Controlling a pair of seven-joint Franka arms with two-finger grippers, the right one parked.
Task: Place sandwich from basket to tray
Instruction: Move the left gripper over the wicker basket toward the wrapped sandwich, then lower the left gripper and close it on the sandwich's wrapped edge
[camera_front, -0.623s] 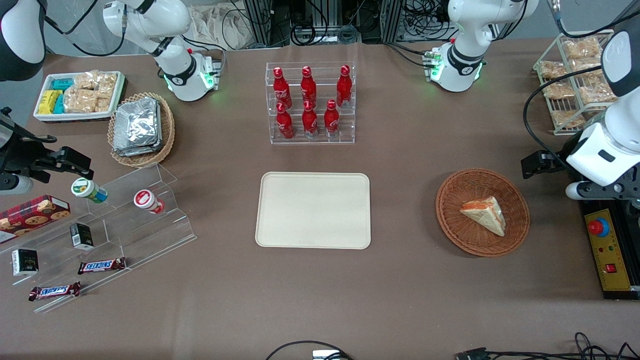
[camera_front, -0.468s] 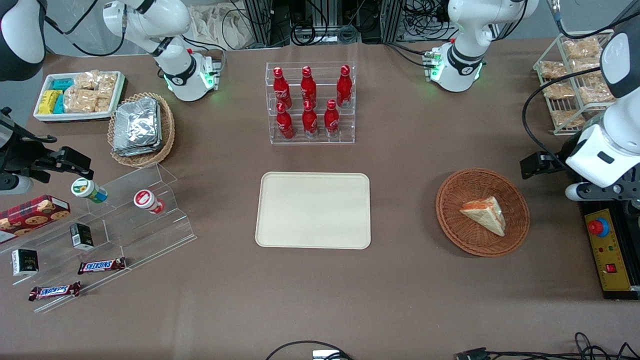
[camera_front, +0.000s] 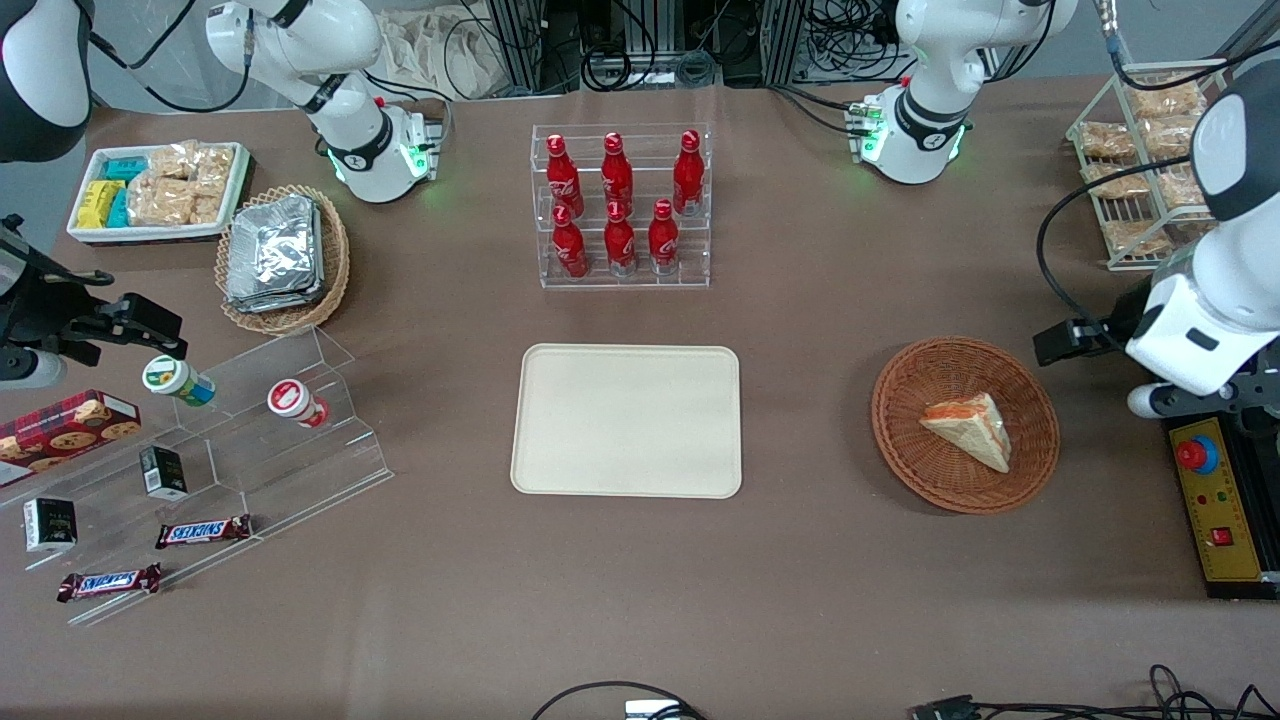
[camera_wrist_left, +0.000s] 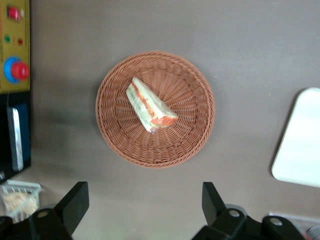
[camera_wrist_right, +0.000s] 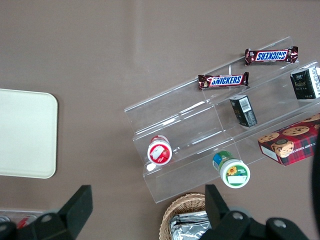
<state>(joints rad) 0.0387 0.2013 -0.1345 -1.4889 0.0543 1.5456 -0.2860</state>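
Note:
The sandwich (camera_front: 968, 428) (camera_wrist_left: 150, 105), a pale wedge with orange-red and green filling, lies in the reddish-brown wicker basket (camera_front: 930, 480) (camera_wrist_left: 190, 125) toward the working arm's end of the table. The cream tray (camera_front: 627, 420) (camera_wrist_left: 300, 145) (camera_wrist_right: 25, 132) sits bare at mid-table. My left gripper (camera_front: 1075, 340) (camera_wrist_left: 145, 205) hovers high beside the basket, toward the working arm's end and a little farther from the front camera than the sandwich. It is open wide, with only bare tablecloth between its fingers (camera_wrist_left: 75, 200).
A yellow control box with a red button (camera_front: 1215, 500) (camera_wrist_left: 15, 50) lies close beside the basket. A wire rack of snacks (camera_front: 1150, 150) stands farther back. A rack of red bottles (camera_front: 620, 205) stands farther from the camera than the tray. An acrylic shelf (camera_front: 230, 450) is at the parked arm's end.
My left gripper has barely moved. The sandwich, basket and tray have not moved.

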